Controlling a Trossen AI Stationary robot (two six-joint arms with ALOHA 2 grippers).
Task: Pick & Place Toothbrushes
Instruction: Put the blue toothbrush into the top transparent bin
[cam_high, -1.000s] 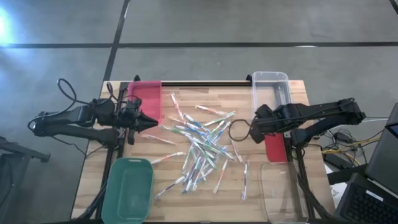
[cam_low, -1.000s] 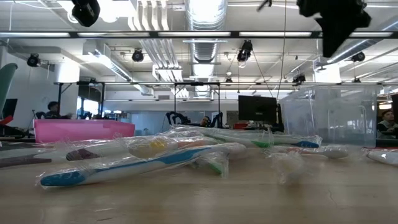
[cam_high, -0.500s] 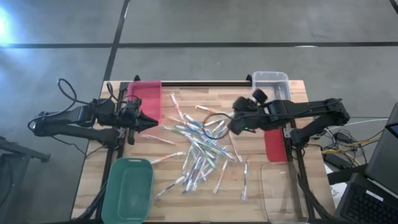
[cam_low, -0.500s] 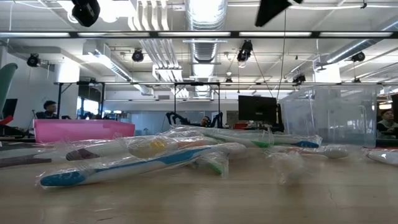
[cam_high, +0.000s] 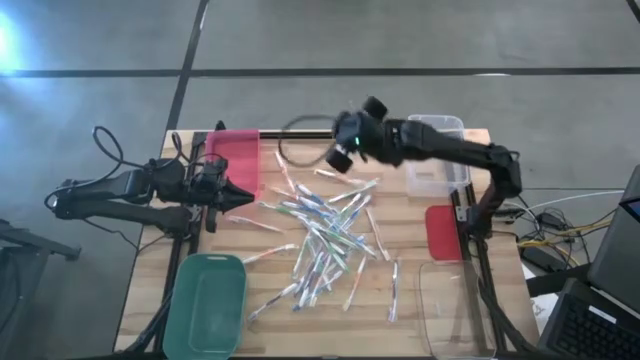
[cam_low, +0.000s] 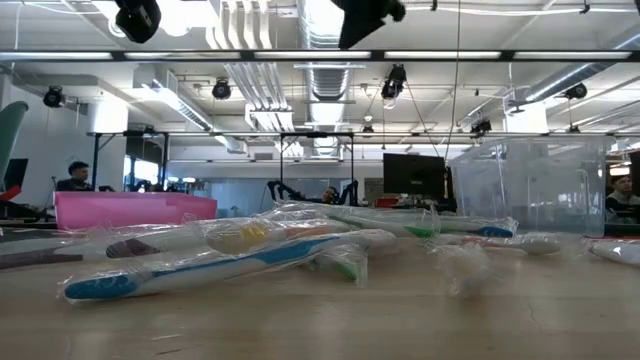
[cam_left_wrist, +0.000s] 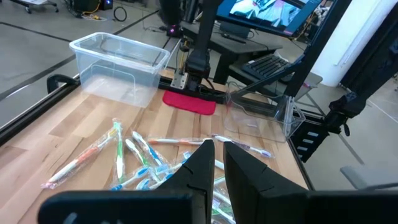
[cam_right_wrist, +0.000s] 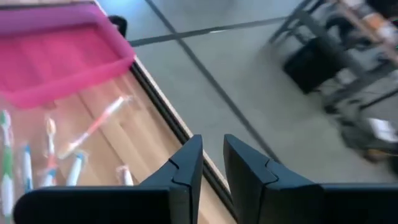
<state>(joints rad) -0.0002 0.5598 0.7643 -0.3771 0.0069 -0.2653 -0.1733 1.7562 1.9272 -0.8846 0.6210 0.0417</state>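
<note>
The toothbrushes (cam_high: 320, 235) lie in a loose heap of wrapped sticks on the middle of the wooden table, also seen in the low view (cam_low: 230, 255). My right gripper (cam_high: 335, 155) hangs high over the table's far middle, above the heap's far end, and points toward the pink bin (cam_high: 238, 160). Its fingers (cam_right_wrist: 186, 168) stand almost together with nothing between them. My left gripper (cam_high: 240, 197) waits at the table's left side, level, its fingers close together and bare (cam_left_wrist: 217, 152).
A clear bin (cam_high: 435, 150) stands at the far right, a green bin (cam_high: 205, 300) at the near left, another clear bin (cam_high: 455, 310) at the near right. A red lid (cam_high: 442, 232) lies at the right edge. A black rail (cam_high: 330, 132) runs along the far edge.
My right gripper has swung from beside the red lid at the table's right toward the far edge and the left, rising and turning as it went. It now hangs over the heap's far end. The toothbrushes and my left arm have kept still.
</note>
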